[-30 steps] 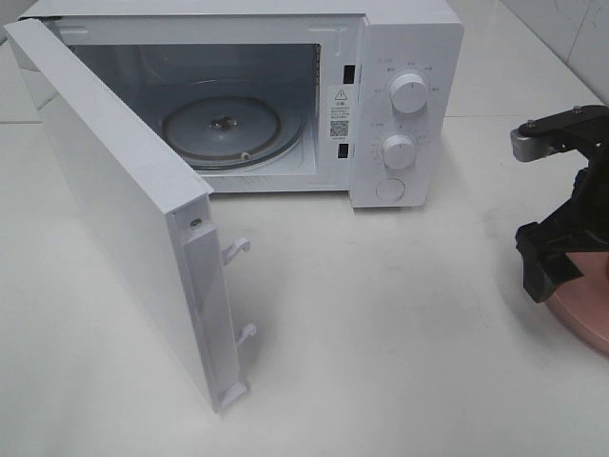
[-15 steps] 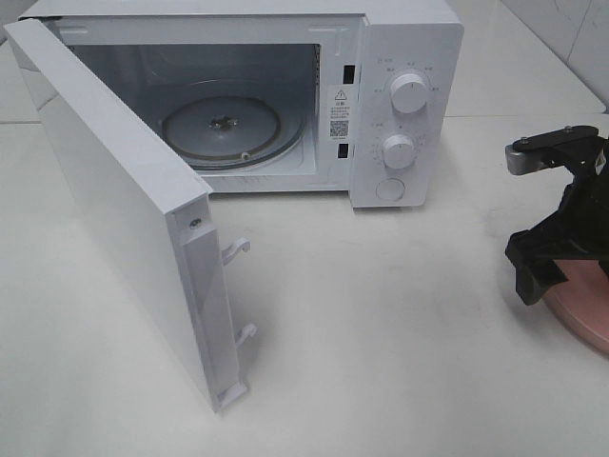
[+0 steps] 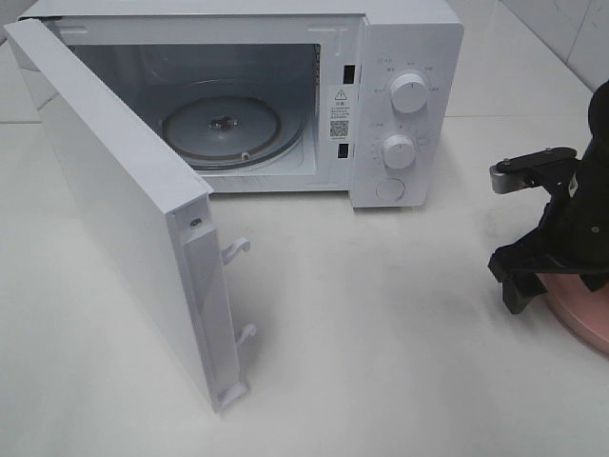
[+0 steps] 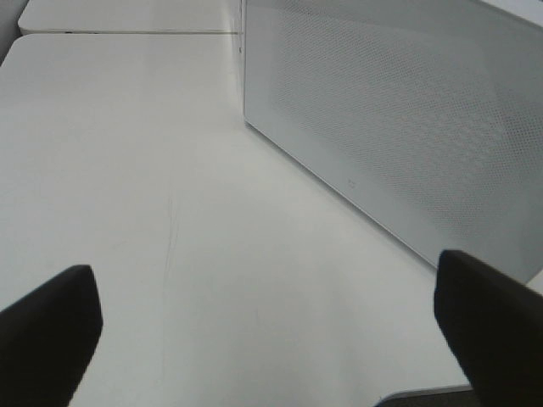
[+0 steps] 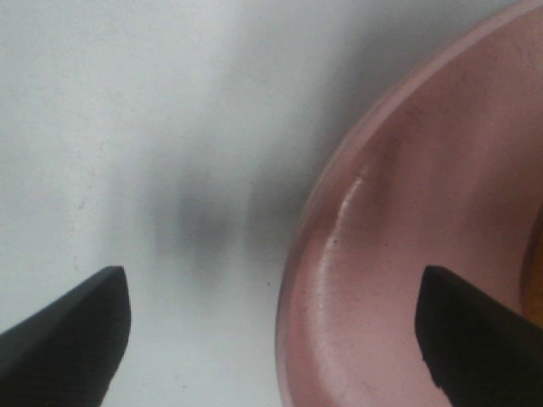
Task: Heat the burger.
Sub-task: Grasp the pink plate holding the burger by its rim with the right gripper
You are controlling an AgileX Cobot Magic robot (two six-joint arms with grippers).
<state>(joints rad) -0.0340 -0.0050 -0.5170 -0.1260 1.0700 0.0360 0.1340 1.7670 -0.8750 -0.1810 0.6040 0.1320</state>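
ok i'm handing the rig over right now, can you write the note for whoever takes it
Left gripper: open, empty, beside the outer face of the door.
Right gripper: open, holding nothing, low and straddling the plate rim.
Burger: not clearly in view.
Done: microwave door is open, turntable is bare.
Left: get the burger onto the turntable, shut the door, start the heating.

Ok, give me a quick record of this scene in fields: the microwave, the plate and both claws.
microwave: door swung wide open, glass turntable bare
pink plate: on the table, right of the microwave
burger: not clearly in view
left claw: open, above the table beside the door
right claw: open, straddling the plate's rim
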